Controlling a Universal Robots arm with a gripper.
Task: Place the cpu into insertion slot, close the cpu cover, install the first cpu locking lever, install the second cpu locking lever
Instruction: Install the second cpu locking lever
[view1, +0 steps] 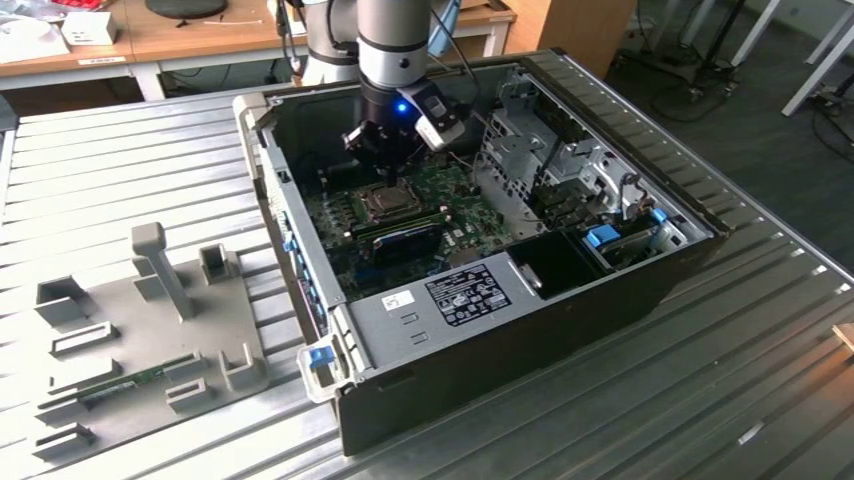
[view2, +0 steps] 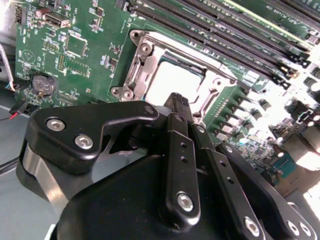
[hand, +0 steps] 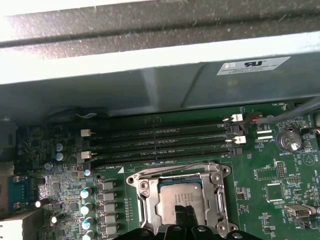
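The cpu (hand: 175, 194) lies flat in the insertion slot (hand: 218, 176) on the green board, its pale face bright in the second wrist view (view2: 167, 82). The silvery cpu cover (hand: 150, 205) lies down around it as a frame (view2: 136, 65). My gripper (hand: 184, 216) hangs just above the near edge of the chip, its black fingers (view2: 176, 104) pressed together and holding nothing. In the exterior view the gripper (view1: 388, 160) is inside the open computer case, right over the slot (view1: 387, 203). I can make out the locking levers.
Long dark memory slots (hand: 160, 141) run beside the slot, with the grey case wall (hand: 150, 85) behind them. A coin battery (hand: 290, 140) sits on the board. A metal drive cage (view1: 561, 165) stands at the exterior view's right. A grey fixture plate (view1: 147, 330) lies on the ribbed table.
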